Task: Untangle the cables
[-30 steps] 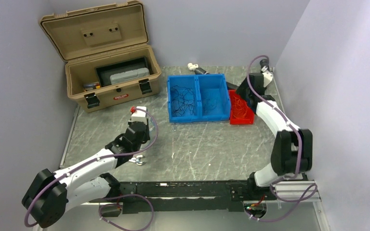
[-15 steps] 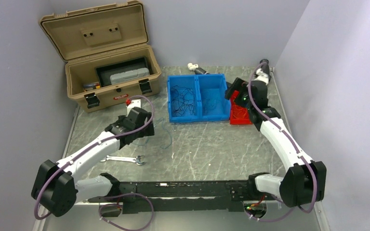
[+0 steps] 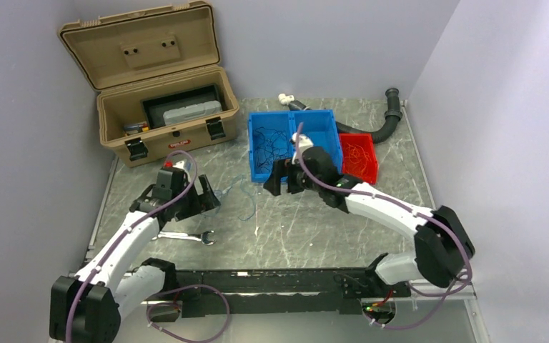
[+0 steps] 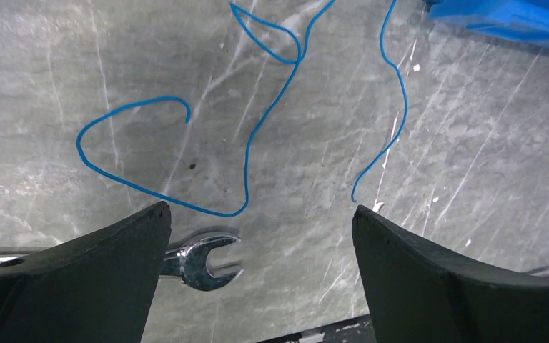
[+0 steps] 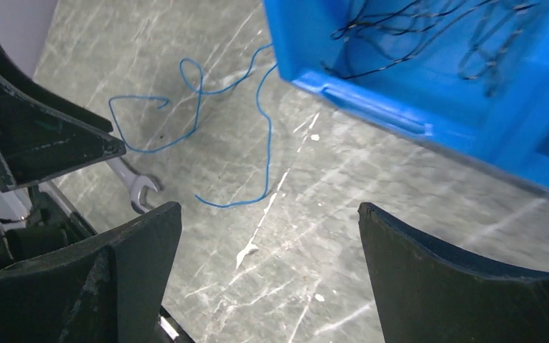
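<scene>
Grey tabletop [image 4: 472, 143] bears a limp, featherlight blue wire [image 4: 246, 179], probably best pinched mid-loop, just ahead of the wide-spread left pincer [image 4: 261, 209].

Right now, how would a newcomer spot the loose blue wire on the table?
Find the blue double bin mid-table. Just in front of its near left corner, a thin blue wire lies in loose loops on the grey tabletop. Unlike the black wires tangled inside the bin, it lies outside, near a silver wrench.
</scene>
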Action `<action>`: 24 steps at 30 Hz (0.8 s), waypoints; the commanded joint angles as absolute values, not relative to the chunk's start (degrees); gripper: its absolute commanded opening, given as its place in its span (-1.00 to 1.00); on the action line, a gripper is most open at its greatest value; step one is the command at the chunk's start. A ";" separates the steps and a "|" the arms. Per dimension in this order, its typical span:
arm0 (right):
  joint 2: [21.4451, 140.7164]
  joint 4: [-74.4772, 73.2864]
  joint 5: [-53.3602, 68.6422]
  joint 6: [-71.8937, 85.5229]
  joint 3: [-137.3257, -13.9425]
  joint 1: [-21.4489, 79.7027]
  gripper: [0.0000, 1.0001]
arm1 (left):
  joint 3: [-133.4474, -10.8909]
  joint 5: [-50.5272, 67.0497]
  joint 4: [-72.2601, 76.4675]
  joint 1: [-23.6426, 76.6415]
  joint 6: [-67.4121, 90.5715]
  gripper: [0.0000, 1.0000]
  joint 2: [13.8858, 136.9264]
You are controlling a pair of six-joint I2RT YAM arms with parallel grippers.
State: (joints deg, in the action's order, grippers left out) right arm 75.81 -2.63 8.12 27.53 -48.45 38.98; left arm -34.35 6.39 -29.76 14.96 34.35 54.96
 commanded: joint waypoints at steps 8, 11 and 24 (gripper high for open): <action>93.66 10.56 7.61 29.13 -53.27 48.50 0.59 | -30.89 18.54 -22.88 8.75 36.18 0.99 58.84; 98.44 10.00 4.87 28.67 -56.06 49.80 0.40 | -30.70 18.06 -21.83 8.15 36.68 0.99 60.13; 109.95 5.95 -6.95 28.13 -65.37 53.23 -0.31 | -28.21 12.38 -18.23 7.73 38.69 0.03 61.06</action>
State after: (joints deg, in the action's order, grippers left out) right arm 108.68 5.93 -3.14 28.71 -62.37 52.53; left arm -28.93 14.24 -21.47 7.97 37.69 60.71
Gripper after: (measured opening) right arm 0.385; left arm 0.589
